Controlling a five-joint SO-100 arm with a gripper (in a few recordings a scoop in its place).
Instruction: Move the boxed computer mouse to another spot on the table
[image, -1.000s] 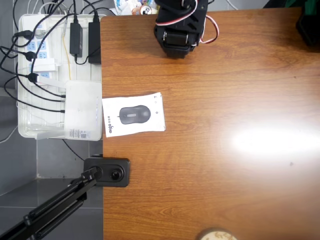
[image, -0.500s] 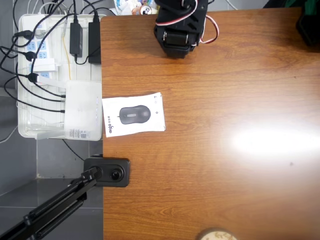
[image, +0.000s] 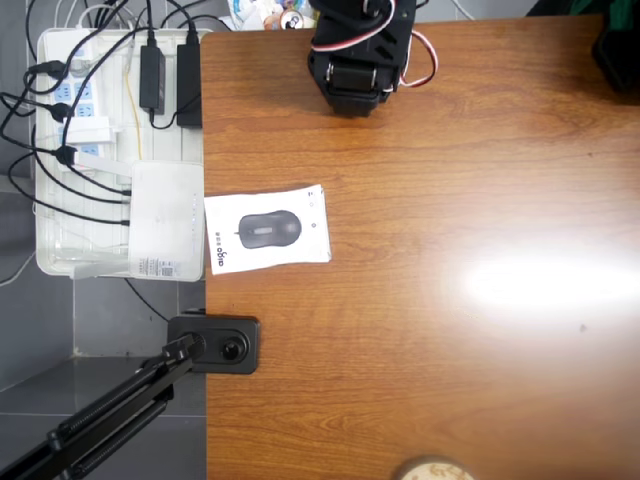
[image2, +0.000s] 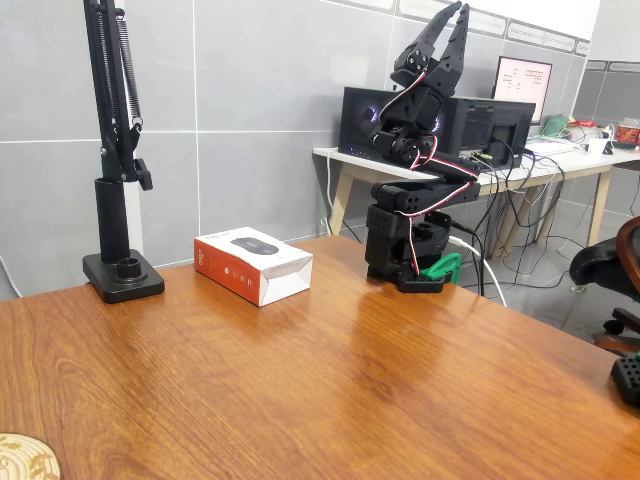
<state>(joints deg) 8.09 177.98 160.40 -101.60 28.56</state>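
Probably light, stiff boxed computer mouse (image2: 254, 264) at table (image2: 330, 380) edge: pinch across reddish sides; gripper (image2: 447, 22) raised, jaws slightly parted, empty.

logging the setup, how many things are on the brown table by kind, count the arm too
robot arm: 1
mouse box: 1
black lamp stand: 1
round wooden disc at the table's near edge: 1
total: 4
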